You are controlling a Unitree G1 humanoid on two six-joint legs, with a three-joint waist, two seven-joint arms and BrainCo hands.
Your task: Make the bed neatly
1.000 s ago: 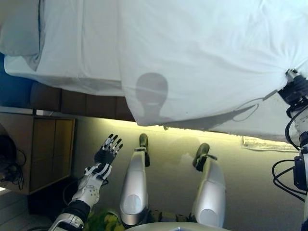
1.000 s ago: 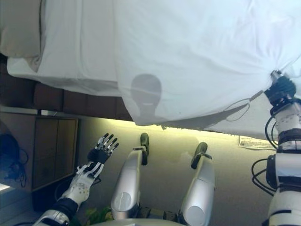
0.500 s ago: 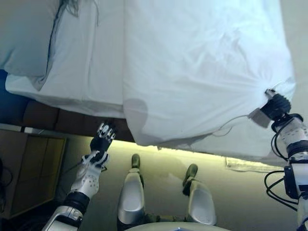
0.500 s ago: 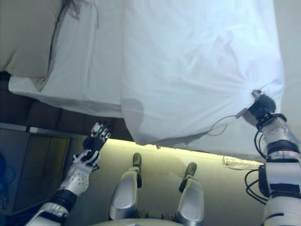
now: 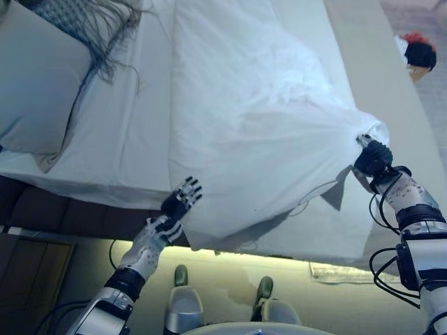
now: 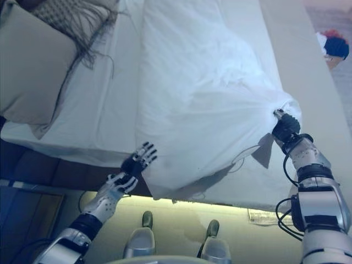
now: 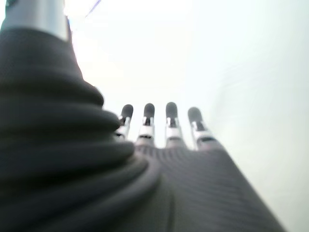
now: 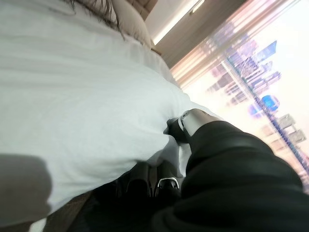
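Note:
A white duvet point(image 5: 265, 132) lies rumpled over the bed's white sheet point(image 5: 133, 132), its near edge hanging over the bed's near side. My right hand point(image 5: 371, 158) is shut on a bunched corner of the duvet at the right, and its wrist view shows the fingers point(image 8: 159, 181) curled under the cloth point(image 8: 72, 111). My left hand point(image 5: 180, 200) is open with fingers spread, at the duvet's near left edge beside the mattress side. Its wrist view shows straight fingers point(image 7: 159, 118) before white cloth.
A beige pillow point(image 5: 38, 91) lies at the bed's head on the left, with a dark fringed throw point(image 5: 91, 28) above it. A brown bed base point(image 5: 42, 213) runs below the mattress. A red and dark object point(image 5: 418, 52) sits on the floor at far right.
The camera has tilted up over the bed. My left hand rose from in front of the bed to the duvet's near edge. My right hand pulled the duvet corner up and inward.

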